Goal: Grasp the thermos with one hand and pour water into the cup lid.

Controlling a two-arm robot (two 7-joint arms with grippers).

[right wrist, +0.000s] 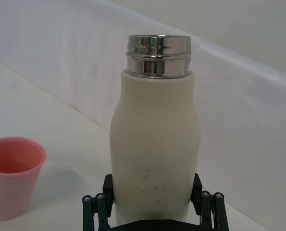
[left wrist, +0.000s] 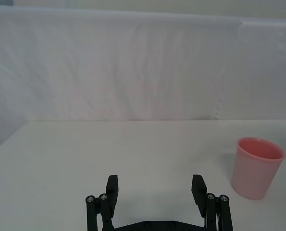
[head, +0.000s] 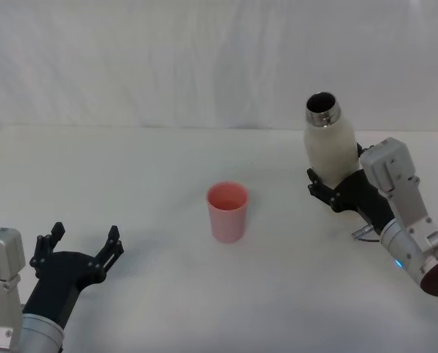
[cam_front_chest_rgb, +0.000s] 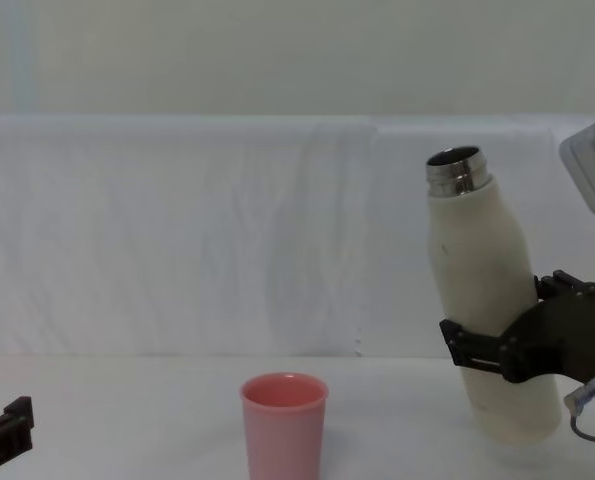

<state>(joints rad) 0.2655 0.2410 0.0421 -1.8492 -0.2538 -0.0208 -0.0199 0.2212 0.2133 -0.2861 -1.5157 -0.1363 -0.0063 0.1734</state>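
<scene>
At table's right, right pincer [head: 335, 190] clamps thermos [head: 329, 143], base visible; left pincer [head: 82, 246] wide.

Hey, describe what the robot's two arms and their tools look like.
Both tools, left and right, are matte black with paired linkage fingers and silver pivot screws. The forearms are light grey with boxy housings. A thin cable loops under the right wrist, near a small blue light.

thermos [right wrist: 155, 144] base: inside the frame | left claw [cam_front_chest_rgb: 2, 430]: mostly cropped
</scene>
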